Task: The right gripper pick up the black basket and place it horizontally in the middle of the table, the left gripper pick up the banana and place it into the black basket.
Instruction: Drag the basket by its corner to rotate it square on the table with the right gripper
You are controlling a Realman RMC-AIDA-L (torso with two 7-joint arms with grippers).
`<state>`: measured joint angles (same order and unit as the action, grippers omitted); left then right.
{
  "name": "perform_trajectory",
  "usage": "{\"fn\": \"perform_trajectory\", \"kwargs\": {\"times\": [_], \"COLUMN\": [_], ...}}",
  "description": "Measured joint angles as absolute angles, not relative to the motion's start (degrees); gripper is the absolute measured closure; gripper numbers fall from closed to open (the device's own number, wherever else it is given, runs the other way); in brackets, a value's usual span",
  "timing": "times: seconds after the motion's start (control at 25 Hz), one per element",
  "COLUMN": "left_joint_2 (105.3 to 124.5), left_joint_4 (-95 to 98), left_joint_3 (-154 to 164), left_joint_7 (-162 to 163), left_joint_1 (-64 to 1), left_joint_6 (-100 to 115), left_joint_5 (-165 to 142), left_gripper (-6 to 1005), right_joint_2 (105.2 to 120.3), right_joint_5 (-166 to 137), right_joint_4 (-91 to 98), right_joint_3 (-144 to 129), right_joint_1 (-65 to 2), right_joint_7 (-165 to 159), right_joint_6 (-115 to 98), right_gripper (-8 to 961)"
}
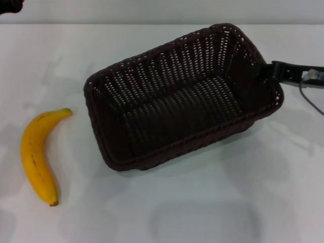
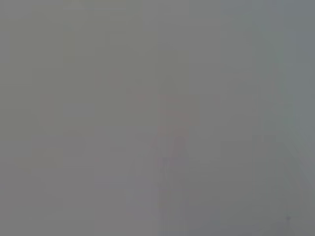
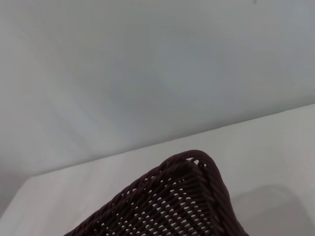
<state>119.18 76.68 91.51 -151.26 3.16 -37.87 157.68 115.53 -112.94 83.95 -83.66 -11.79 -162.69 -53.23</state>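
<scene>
The black basket (image 1: 167, 66) sits near the middle of the white table (image 1: 212, 202), set at a slant, with nothing inside it. My right gripper (image 1: 268, 71) reaches in from the right and is shut on the rim of the basket's right-hand short side. In the right wrist view one corner of the basket (image 3: 172, 206) shows against the table and a pale wall. The yellow banana (image 1: 34, 152) lies on the table to the left of the basket, a hand's width from it. My left gripper (image 1: 10, 5) is only a dark shape in the far left corner.
The table's far edge meets a pale wall behind the basket. White tabletop lies in front of the basket and around the banana. The left wrist view shows only a flat grey blur.
</scene>
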Motion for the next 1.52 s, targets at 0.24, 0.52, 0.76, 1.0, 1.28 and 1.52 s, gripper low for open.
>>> {"fn": "perform_trajectory", "kwargs": {"times": [0.24,0.52,0.76,1.0,1.28,1.52], "left_joint_2": [119.10,119.09,119.09,119.09,119.09,119.09], "left_joint_4": [76.3,76.2,76.2,76.2,76.2,76.2], "left_joint_3": [91.1,90.6,90.6,90.8,90.9,90.7], "left_joint_7": [-151.5,-151.3,-151.3,-151.3,-151.3,-151.3], "left_joint_1": [3.0,3.4,3.2,3.2,3.3,3.5], "left_joint_6": [-37.9,-38.3,-38.4,-38.5,-38.5,-38.5], "left_joint_5": [157.7,157.0,157.0,157.0,157.0,156.7], "left_gripper": [127,128,128,128,129,155], "right_joint_2": [115.47,115.33,115.23,115.22,115.22,115.22], "right_joint_5": [-111.7,-111.5,-112.2,-112.8,-112.5,-111.8], "right_joint_4": [84.1,84.7,85.4,84.8,84.4,85.0], "right_joint_3": [-89.2,-92.6,-93.0,-93.0,-95.3,-98.3], "right_joint_1": [-9.8,-6.8,-5.4,-5.2,-4.2,-2.8], "right_joint_7": [-162.7,-162.7,-162.6,-162.6,-162.6,-162.6], "right_joint_6": [-47.6,-41.9,-39.1,-37.5,-33.8,-30.3], "right_gripper": [775,776,776,776,769,747]}}
